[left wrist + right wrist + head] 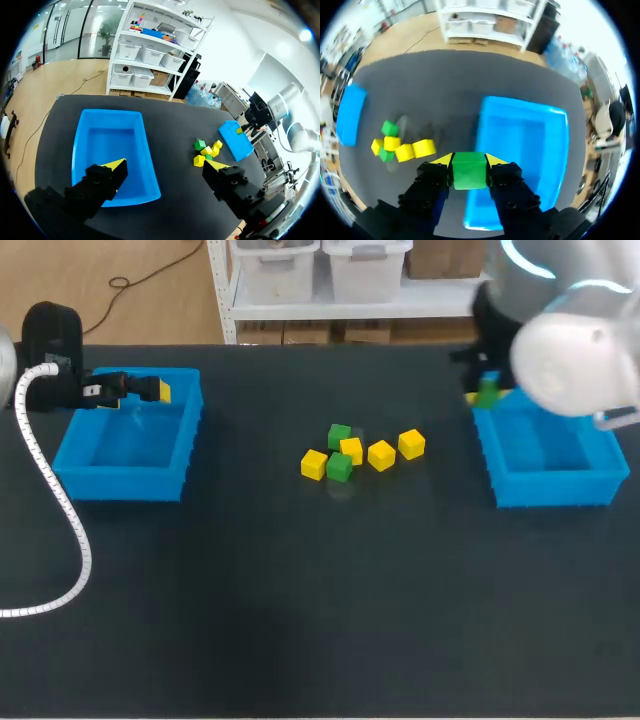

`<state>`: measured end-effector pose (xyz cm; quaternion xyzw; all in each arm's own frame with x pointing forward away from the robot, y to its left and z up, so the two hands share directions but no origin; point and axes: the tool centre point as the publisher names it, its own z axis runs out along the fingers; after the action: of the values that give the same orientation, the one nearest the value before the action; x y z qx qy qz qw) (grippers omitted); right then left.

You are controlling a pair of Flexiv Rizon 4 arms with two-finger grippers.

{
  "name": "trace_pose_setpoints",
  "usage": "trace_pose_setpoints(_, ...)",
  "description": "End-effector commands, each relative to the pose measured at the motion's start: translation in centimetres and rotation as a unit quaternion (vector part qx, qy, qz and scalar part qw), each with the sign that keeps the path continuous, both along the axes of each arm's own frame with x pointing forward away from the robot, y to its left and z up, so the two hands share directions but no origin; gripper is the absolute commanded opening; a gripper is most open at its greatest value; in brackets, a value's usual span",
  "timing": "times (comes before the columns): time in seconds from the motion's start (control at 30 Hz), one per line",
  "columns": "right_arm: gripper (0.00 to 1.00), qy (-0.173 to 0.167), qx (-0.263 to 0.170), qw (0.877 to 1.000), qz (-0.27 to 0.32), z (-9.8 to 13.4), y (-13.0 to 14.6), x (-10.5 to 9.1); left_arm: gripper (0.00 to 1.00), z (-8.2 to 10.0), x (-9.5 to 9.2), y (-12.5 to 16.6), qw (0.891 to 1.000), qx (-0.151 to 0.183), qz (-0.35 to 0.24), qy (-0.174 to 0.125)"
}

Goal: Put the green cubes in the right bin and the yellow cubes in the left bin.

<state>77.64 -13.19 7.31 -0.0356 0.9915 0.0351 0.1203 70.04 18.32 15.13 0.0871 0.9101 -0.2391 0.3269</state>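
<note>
My right gripper [469,161] is shut on a green cube [469,171], held just above the far-left corner of the right blue bin [530,135]. The head view shows that cube [487,392] at the bin's [560,485] far-left corner. Mid-table lies a cluster: two green cubes [339,435] [339,467] and several yellow cubes [381,455]. My left gripper [165,167] hangs open over the left blue bin [112,150], nothing between its fingers. From above it [150,390] sits at that bin's [120,480] far edge.
The left bin's floor [107,145] shows no cubes. Dark tabletop [300,610] stretches between the bins and toward the front edge. A white cable hose [60,510] from my left arm trails over the table's left side.
</note>
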Motion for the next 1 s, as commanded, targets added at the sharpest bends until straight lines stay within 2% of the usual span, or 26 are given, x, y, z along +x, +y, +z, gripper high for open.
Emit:
trace_pose_setpoints(0.03, 0.0, -0.059, 0.03, 0.997, -0.027, -0.1, -4.9, 0.0, 1.0, -0.1, -0.1, 0.1, 1.0, -0.004, -0.002, -0.003)
trace_pose_setpoints(0.2, 0.0, -0.052, 0.041, 0.997, -0.035, -0.8, -7.0, -0.3, 1.0, -0.1, -0.1, 0.1, 1.0, -0.004, -0.002, -0.003)
trace_pose_setpoints(0.23, 0.33, -0.047, 0.046, 0.997, -0.034, -1.1, -7.1, -0.3, 1.0, -0.1, -0.1, 0.1, 1.0, -0.004, -0.002, -0.003)
trace_pose_setpoints(0.27, 0.82, -0.043, 0.048, 0.997, -0.032, -1.5, -7.3, -0.3, 1.0, -0.1, -0.1, 0.1, 1.0, -0.004, -0.002, -0.003)
trace_pose_setpoints(0.3, 1.0, -0.043, 0.054, 0.997, -0.032, -1.6, -7.4, -0.3, 1.0, -0.1, -0.1, 0.1, 1.0, -0.004, -0.002, -0.003)
trace_pose_setpoints(0.47, 1.0, -0.051, 0.067, 0.996, -0.016, -1.3, -7.1, 0.1, 1.0, -0.1, -0.1, 0.1, 1.0, -0.004, -0.002, -0.003)
trace_pose_setpoints(0.57, 1.0, -0.062, 0.068, 0.996, 0.011, -0.2, -5.7, 0.7, 1.0, -0.1, -0.1, 0.1, 1.0, -0.004, -0.002, -0.003)
trace_pose_setpoints(0.8, 1.0, -0.083, 0.068, 0.991, 0.085, 2.2, 0.3, 1.5, 1.0, -0.1, -0.1, 0.1, 1.0, -0.004, -0.002, -0.003)
trace_pose_setpoints(1.0, 1.0, -0.078, 0.048, 0.982, 0.165, 3.0, 6.4, 1.1, 1.0, -0.1, -0.1, 0.1, 1.0, -0.004, -0.002, -0.003)
